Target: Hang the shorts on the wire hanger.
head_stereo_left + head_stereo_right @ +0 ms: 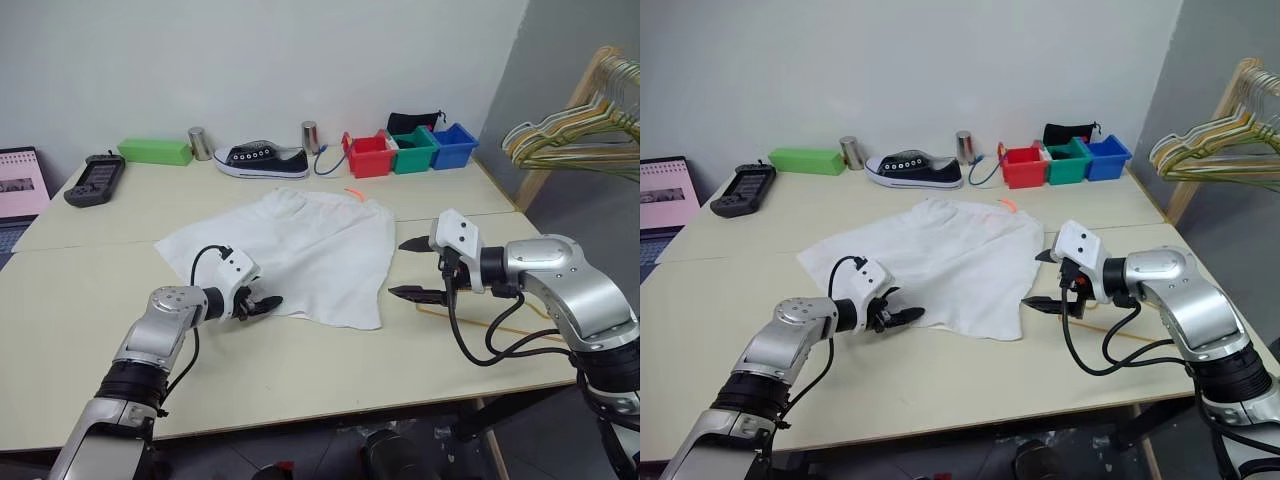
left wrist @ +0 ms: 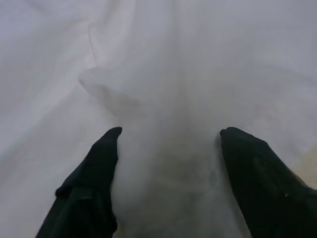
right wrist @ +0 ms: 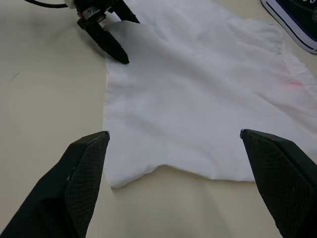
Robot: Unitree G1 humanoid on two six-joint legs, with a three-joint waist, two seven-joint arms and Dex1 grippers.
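The white shorts (image 1: 300, 245) lie spread flat on the table, waistband and orange-red tag (image 1: 352, 191) at the far side. My left gripper (image 1: 268, 303) sits low at the near-left hem. In the left wrist view its fingers (image 2: 101, 163) stand apart with white cloth between them. To the right of the shorts, my right gripper (image 1: 396, 267) hovers open, holding nothing. In the right wrist view the shorts' right side edge lies between its fingers. The thin wire hanger (image 1: 436, 312) lies on the table under the right arm, mostly hidden.
A black sneaker (image 1: 262, 159), two metal cans, a green box (image 1: 155, 151) and red, green and blue bins (image 1: 410, 150) line the table's far edge. A black handheld device (image 1: 95, 179) lies far left. Striped hangers (image 1: 575, 140) hang on a wooden rack at right.
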